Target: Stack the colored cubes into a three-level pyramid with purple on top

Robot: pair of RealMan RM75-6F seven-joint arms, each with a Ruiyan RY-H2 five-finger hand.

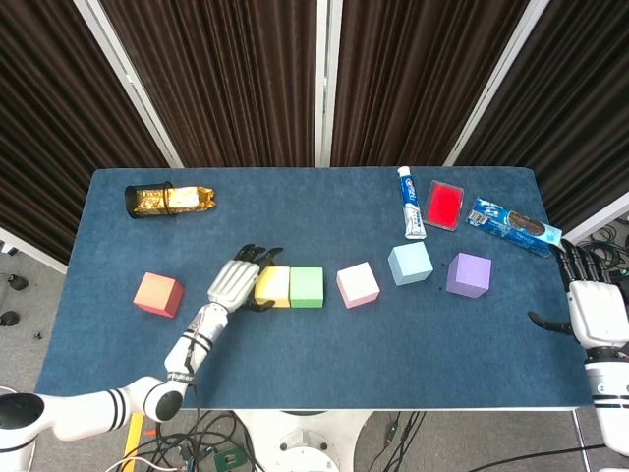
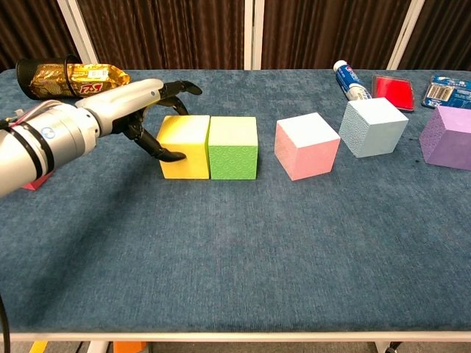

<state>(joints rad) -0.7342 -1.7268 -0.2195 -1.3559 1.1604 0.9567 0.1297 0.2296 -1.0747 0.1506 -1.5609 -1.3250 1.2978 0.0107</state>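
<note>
The left hand [image 2: 147, 110] is pressed against the yellow cube's [image 2: 184, 146] left side, fingers spread, nothing grasped. That cube is seen touching the green cube [image 2: 233, 147]. The purple cube [image 1: 469, 274] is found far right, beside the light-blue cube [image 1: 410, 264]. The right hand [image 1: 590, 305] is held empty, fingers apart, at the table's [image 1: 344, 344] right edge.

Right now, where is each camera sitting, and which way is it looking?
Head view: high above the near edge, looking down on the blue cloth table; shows both arms, the left hand and the right hand.
Chest view: low at the near edge, looking across the table; shows the left hand only.
Shared: the left hand against the yellow foam cube.
</note>
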